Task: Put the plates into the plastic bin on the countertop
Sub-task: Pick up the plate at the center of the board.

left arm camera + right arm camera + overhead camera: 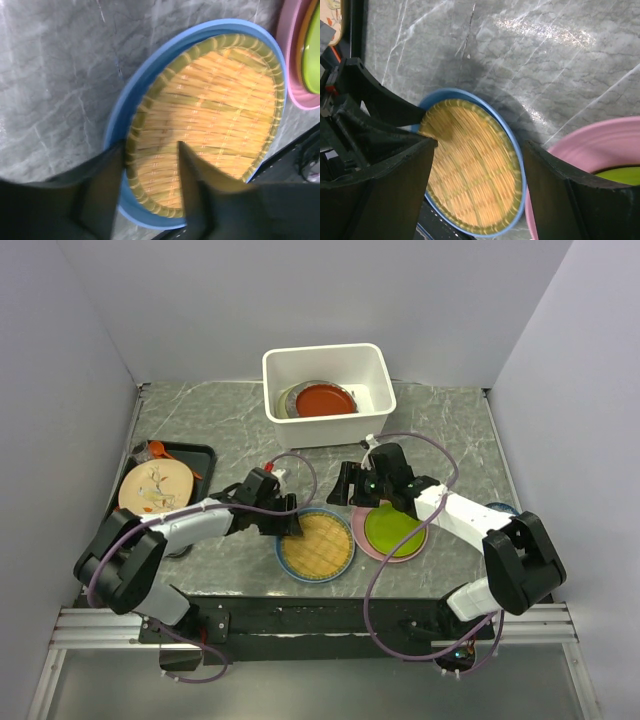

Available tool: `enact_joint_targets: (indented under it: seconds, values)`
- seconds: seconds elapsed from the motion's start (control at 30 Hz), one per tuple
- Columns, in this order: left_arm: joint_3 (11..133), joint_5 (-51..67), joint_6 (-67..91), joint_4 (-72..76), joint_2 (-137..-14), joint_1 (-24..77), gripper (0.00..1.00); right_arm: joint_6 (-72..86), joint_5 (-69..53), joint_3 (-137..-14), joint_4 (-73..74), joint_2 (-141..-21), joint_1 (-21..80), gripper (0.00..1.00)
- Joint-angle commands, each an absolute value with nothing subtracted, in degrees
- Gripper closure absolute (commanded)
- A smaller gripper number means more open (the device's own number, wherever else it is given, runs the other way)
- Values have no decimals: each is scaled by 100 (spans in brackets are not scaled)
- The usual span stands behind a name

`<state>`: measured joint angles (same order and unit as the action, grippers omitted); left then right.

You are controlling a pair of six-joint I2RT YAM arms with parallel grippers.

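Left hand astride yellow woven disc

Right hand: two black fingers fill the foreground, spread wide, with nothing gripped between them.

Beneath, on the dark grey marble-look table, a yellow woven round disc sits inside a blue round plate.

Left hand, black, meets the disc's left rim; it is not gripping yet.

At right, a pink round plate lies just beside the blue one and carries a lime green plate.

Top left corner: edge of a flat black tray.
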<state>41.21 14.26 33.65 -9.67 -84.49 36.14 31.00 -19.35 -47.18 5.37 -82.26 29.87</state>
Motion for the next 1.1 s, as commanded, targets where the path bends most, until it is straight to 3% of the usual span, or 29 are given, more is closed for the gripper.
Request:
enact_joint_targets:
  seconds: [0.0,0.1,0.2,0.67,1.07]
  values:
    - [4078,1776,3506,-703,-8517,3656,68,3015,-1890,-4667,422,-8024,3032,22]
    - [4113,1627,3533,-808,-8455,3656,91,3023,-1898,-4667,404,-8024,3023,22]
    - [4104,1530,3586,-844,-8306,3656,99,3032,-1890,-4650,387,-8024,3024,22]
    - [4096,1046,3972,-993,-6769,3332,99,3076,-2513,-4474,36,-7893,2936,22]
    - [3604,2012,4306,-457,-5872,2462,99,3269,-3128,-4123,-536,-7761,2654,22]
